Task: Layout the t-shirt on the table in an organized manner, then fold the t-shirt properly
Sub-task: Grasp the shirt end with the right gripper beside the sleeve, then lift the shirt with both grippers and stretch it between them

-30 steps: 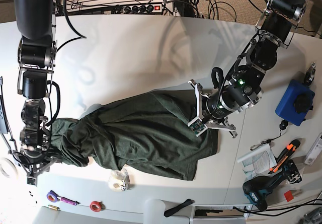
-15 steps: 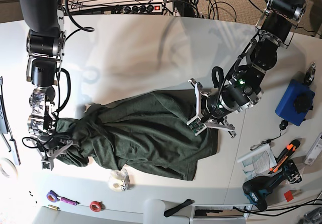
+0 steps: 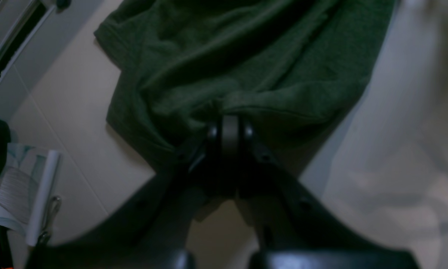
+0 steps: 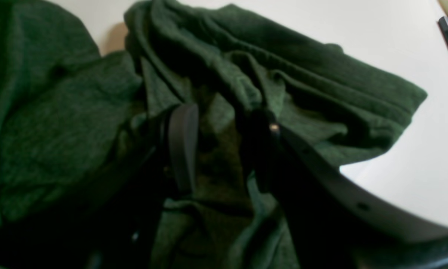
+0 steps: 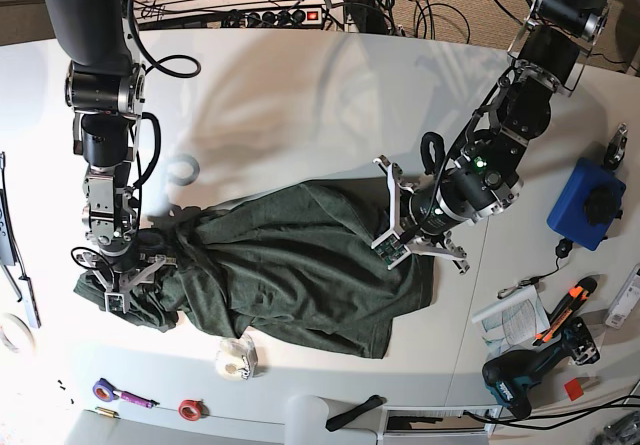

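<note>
- The large, wrinkled, dark forest-green fabric t-shirt (image 5: 290, 270) lies bunched across the smooth white worktop (image 5: 300, 105), stretched between the two claws.
- The left claw (image 3: 226, 125) is pinched shut on a fold of the shirt's edge (cloth spreads away ahead of its tips).
- The right claw (image 4: 224, 123) has its jaws apart, both sunk into rumpled cloth; a folded sleeve lies just beyond them.

Couldn't read a single word anywhere. Saw a booklet (image 5: 510, 317) with printed lines on the white table (image 5: 300, 95), also caught by the left wrist camera, but way too blurry and small to make out. Nothing printed on the green t-shirt (image 5: 290, 270), and no legible brand on the tools either.
</note>
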Controlling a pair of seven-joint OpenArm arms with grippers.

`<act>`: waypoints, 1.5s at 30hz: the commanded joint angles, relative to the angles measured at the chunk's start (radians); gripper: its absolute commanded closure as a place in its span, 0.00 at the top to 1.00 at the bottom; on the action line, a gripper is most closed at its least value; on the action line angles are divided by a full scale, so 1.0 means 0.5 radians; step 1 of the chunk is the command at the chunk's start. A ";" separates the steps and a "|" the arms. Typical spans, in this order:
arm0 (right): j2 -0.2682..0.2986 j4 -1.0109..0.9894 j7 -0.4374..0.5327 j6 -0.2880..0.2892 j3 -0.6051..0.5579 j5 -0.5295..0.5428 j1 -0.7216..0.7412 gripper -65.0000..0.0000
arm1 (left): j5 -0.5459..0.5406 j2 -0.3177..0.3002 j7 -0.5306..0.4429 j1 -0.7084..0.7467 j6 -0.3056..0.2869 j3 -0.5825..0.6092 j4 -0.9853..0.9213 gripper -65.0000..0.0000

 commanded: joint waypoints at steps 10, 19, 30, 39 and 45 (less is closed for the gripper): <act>0.031 0.032 0.110 -0.089 0.006 0.002 0.217 0.36 | -0.006 -0.005 -0.043 -0.043 0.002 -0.015 0.028 0.00; -0.043 -0.104 0.124 -0.095 0.006 -0.070 0.226 0.36 | -0.005 -0.005 -0.043 -0.043 0.001 -0.015 0.029 0.00; -0.074 -0.124 0.153 -0.301 0.006 -0.073 0.204 0.36 | -0.005 -0.005 -0.037 -0.043 0.002 -0.015 0.029 0.00; -0.074 -0.124 0.122 -0.311 0.006 -0.066 0.204 0.35 | -0.005 -0.005 -0.037 -0.043 0.001 -0.015 0.029 0.00; -0.062 -0.124 0.098 -0.365 0.006 -0.067 0.205 0.00 | -0.004 -0.005 -0.037 -0.043 0.002 -0.015 0.028 0.00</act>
